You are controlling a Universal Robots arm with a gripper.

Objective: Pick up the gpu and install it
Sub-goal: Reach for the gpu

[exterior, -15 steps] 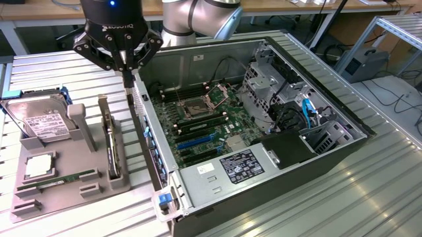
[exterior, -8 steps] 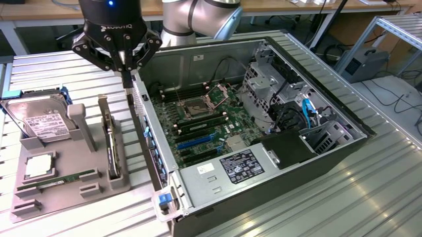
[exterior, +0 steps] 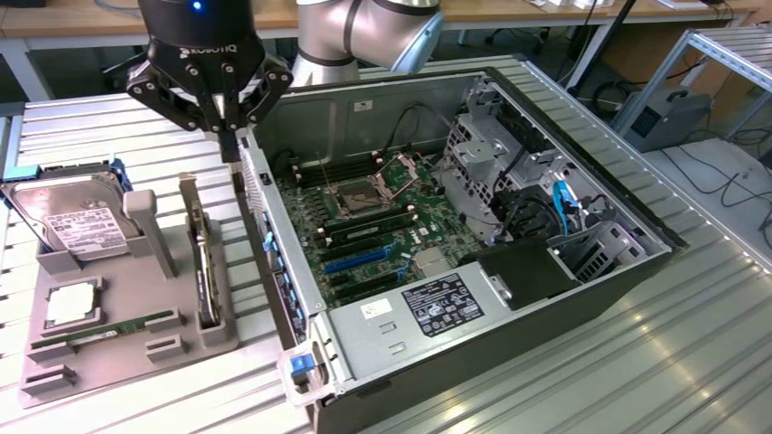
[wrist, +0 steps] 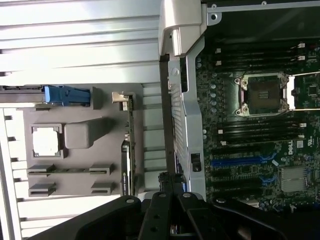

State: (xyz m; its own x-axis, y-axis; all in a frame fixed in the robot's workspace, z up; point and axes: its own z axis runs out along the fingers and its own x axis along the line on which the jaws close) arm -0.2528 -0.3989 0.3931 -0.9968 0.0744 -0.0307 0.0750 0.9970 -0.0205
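The gpu (exterior: 202, 258) stands on its edge in a slot of the grey holder (exterior: 130, 287) at the exterior view's left, its silver bracket end toward the far side. In the wrist view the gpu (wrist: 127, 150) appears as a thin dark strip on the holder (wrist: 82, 152). My gripper (exterior: 230, 145) hangs above the far end of the holder, beside the open case's side wall (exterior: 268, 235), higher than the card and apart from it. Its fingers are shut with nothing between them. The gripper (wrist: 170, 182) lines up with the case wall (wrist: 172, 100) rather than with the card.
The open computer case lies on its side with the motherboard (exterior: 362, 226) and its blue slots (wrist: 240, 161) exposed. A hard drive (exterior: 72, 221), a CPU (exterior: 72, 303) and a RAM stick (exterior: 103, 330) also sit in the holder. Slatted metal table all around.
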